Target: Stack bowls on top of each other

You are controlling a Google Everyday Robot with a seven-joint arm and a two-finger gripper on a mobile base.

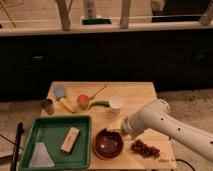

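Note:
A dark maroon bowl [108,143] sits at the table's front edge, right of the green tray. An orange-red bowl [101,155] shows only as a brighter rim along the maroon one's front, so the maroon bowl seems to rest inside it. My white arm comes in from the right. Its gripper [120,132] is at the bowls' upper right rim, mostly hidden by the wrist. It is open, with nothing seen held in it.
A green tray [60,119] at front left holds a wooden block [70,139] and a pale wedge [41,155]. Behind are a white cup [116,105], an orange cup [83,99], a green chili [99,104], a can [47,106] and a blue utensil [61,93]. A brown cluster [145,148] lies at front right.

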